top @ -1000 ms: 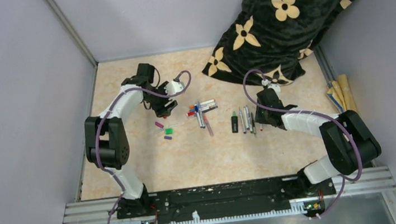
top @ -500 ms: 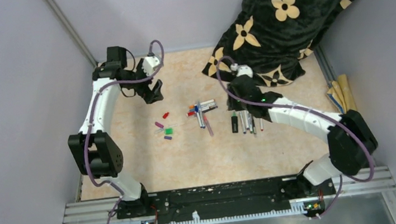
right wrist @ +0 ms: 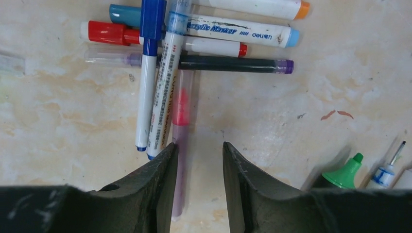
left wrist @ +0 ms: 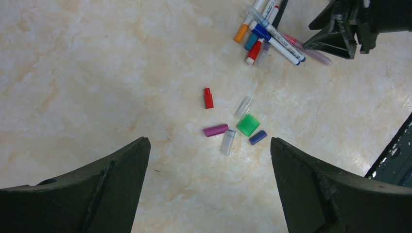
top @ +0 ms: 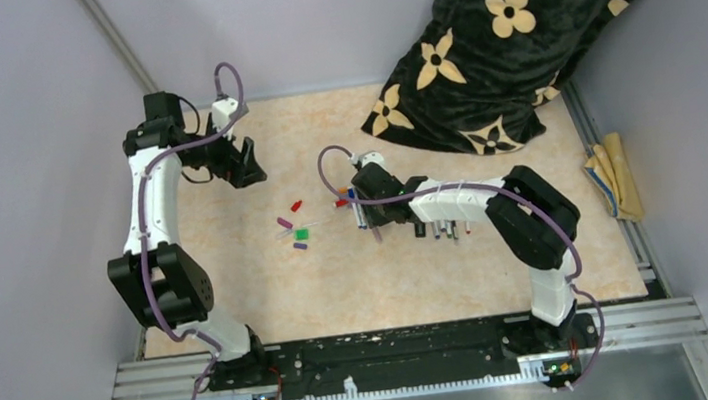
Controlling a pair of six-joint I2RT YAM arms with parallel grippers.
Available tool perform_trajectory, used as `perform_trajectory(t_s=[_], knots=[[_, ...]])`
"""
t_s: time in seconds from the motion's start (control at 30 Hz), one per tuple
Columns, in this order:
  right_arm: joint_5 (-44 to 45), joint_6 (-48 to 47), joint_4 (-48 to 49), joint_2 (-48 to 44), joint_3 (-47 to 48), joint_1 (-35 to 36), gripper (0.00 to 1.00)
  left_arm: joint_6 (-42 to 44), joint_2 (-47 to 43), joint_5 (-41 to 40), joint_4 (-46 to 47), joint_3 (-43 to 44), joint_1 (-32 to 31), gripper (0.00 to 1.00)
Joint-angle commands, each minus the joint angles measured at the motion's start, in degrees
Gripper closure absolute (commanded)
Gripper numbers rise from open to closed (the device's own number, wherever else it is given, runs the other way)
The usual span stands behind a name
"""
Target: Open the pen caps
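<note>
Right gripper (right wrist: 200, 145): jaws a narrow gap apart, nothing between them, bare table showing in the gap. Held low over the near end of a crossed heap of pens (right wrist: 214, 46).
- Pink translucent pen (right wrist: 180, 111): lies lengthwise, its near end passing just under the inner edge of the gripper's left finger.
- Blue-capped pen (right wrist: 145, 87) and a printed white pen (right wrist: 164, 92): side by side, laid across the others and ending just short of the same finger.
- Red-capped pen (right wrist: 104, 33), dark purple pen (right wrist: 233, 63), white marker with a pale blue end (right wrist: 233, 30), white pen with an orange end (right wrist: 252, 7): lying crosswise beyond, touching or overlapping.
- Thick green-tipped marker (right wrist: 347, 174): apart to the right, uncapped, beside a thin blue-tipped pen (right wrist: 388, 172).

Left gripper (left wrist: 209, 140): jaws spread wide, holding nothing, raised well above the table at the far left.
- Loose pen caps on the table below it, well apart from the heap of pens: red cap (left wrist: 208, 98) alone; purple cap (left wrist: 215, 130), green cap (left wrist: 248, 125) and blue cap (left wrist: 258, 137) close together.
- Two clear caps (left wrist: 227, 142) among them, one just beside the purple cap, the other between the red and green ones.

Surroundings: beige marbled table (top: 339, 282); black flowered cloth (top: 532, 29) heaped in the far right corner; tan bundle (top: 619, 180) at the right edge.
</note>
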Motion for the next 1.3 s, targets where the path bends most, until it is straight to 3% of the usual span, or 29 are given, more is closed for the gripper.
perform_trajectory(t_s=[0.0, 0.2, 0.57, 0.87, 0.93, 1.07, 1.27], knots=[[0.97, -1.12, 1.26, 1.61, 3.33, 0.66, 0.63, -0.56, -3.33, 2.18, -1.75, -1.53, -0.01, 0.01], [2.01, -1.64, 2.12, 2.81, 1.77, 2.01, 0.66, -0.56, -3.90, 2.04, -1.80, -2.44, 0.02, 0.01], [3.51, 0.07, 4.25, -4.02, -8.06, 2.08, 0.97, 4.72, -3.78, 5.75, -4.07, -5.82, -0.09, 0.01], [1.94, -0.19, 2.07, -16.01, -14.34, 1.90, 1.00, 14.07, -4.69, 12.08, -9.81, -8.56, -1.47, 0.05], [-2.90, -0.44, 2.24, -20.00, -15.20, 0.79, 1.00, 17.82, -5.71, 13.86, -10.57, -10.61, -2.69, 0.05], [-23.56, -0.50, 4.57, -26.30, -16.17, -4.27, 1.00, 26.24, -9.37, 15.77, -10.75, -15.59, -6.35, 0.03], [-48.19, -0.43, 4.11, -26.54, -11.48, -7.14, 1.00, 35.08, -16.22, 13.45, -8.77, -20.18, -15.39, 0.01]])
